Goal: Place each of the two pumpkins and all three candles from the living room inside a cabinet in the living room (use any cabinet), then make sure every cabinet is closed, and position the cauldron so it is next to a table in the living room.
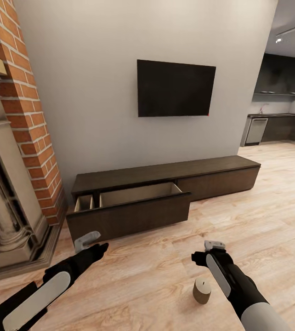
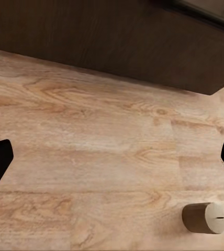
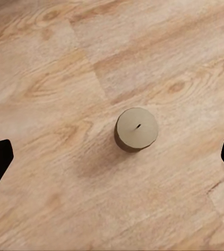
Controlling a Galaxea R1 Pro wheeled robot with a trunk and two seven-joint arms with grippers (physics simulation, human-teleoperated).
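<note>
One beige candle [image 1: 201, 291] stands upright on the wood floor, just left of my right forearm. In the right wrist view the candle [image 3: 137, 128] lies straight below my right gripper [image 3: 112, 162], which is open and apart from it. My left gripper [image 1: 92, 244] hovers open over bare floor in front of the cabinet [image 1: 166, 172]. The left wrist view also catches the candle [image 2: 205, 217]. The cabinet's left drawer [image 1: 129, 212] is pulled out and its tan inside looks empty. The pumpkins, the cauldron and the table are out of view.
A brick and carved stone fireplace [image 1: 14, 151] stands at the left, its hearth reaching close to my left arm. A black TV [image 1: 175, 88] hangs on the wall above the cabinet. Open wood floor [image 1: 267, 207] runs right toward a kitchen [image 1: 276, 119].
</note>
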